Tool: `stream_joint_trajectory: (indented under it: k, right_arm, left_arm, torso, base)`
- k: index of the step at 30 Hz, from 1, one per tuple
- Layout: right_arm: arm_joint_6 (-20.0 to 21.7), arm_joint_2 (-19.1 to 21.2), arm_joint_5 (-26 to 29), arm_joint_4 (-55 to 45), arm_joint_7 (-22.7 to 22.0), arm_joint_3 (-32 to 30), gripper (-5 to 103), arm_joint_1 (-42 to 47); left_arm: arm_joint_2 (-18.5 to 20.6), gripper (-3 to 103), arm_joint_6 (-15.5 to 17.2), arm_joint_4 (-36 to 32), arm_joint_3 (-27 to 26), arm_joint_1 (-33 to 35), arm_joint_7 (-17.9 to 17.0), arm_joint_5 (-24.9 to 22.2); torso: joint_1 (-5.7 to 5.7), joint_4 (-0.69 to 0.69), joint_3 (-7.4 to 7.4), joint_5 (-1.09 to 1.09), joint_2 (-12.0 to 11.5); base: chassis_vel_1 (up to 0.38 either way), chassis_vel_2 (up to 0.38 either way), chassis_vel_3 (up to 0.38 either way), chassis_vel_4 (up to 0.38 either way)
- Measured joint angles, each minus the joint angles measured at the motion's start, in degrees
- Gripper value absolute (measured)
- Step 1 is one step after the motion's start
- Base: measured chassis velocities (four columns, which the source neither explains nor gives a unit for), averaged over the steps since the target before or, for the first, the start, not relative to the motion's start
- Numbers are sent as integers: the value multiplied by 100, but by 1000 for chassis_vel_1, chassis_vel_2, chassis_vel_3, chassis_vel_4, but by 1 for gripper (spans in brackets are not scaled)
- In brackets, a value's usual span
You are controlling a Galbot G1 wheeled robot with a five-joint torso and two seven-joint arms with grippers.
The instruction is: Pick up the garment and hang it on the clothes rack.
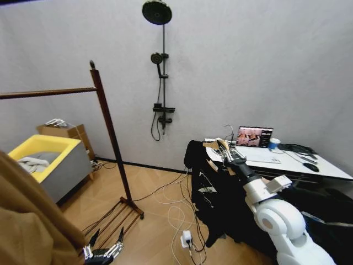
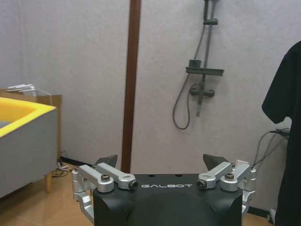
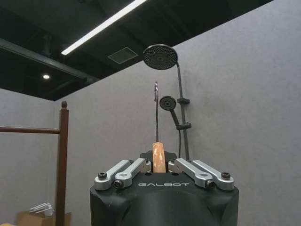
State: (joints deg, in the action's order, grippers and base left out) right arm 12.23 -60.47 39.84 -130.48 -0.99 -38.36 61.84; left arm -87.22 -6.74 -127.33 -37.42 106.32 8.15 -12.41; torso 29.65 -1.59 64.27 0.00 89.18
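Observation:
The garment [image 1: 208, 190], a black T-shirt with a white graphic, hangs from a light wooden hanger [image 1: 216, 146] in front of the desk. My right gripper [image 1: 224, 148] is shut on the hanger's neck [image 3: 159, 159], and the metal hook [image 3: 156, 110] stands up above it. The clothes rack [image 1: 110, 138] stands to the left, a dark wooden post with a knob top and a rail that is bare near the post. My left gripper [image 1: 105, 251] hangs low near the rack's base, open and holding nothing. From the left wrist, the rack's post [image 2: 130, 84] is ahead and the garment [image 2: 286, 117] at the edge.
A yellow-rimmed grey bin [image 1: 52, 160] and a cardboard box [image 1: 65, 132] stand behind the rack. A shower fixture [image 1: 161, 83] is on the wall. The desk [image 1: 325, 168] carries a laptop [image 1: 254, 136]. Cables and a power strip [image 1: 186, 238] lie on the floor. A tan coat [image 1: 27, 221] hangs at near left.

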Motion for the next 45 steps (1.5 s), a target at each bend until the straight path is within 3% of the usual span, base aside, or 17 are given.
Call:
stream_joint_trajectory:
  k: [30,45]
  right_arm:
    - [-44,-24,-83,29,102,-28,10,29]
    - [-22,-35,-386,169,268,-35,10,-101]
  left_arm:
    - [0,100,0,0,0,0,0,0]
    - [0,100,0,0,0,0,-1,0]
  torso:
    - [0,1,0,0,0]
    - [-3,-1,-1,0,1]
  base:
    - [126,121,119,124]
    - [-9,30,38,-2]
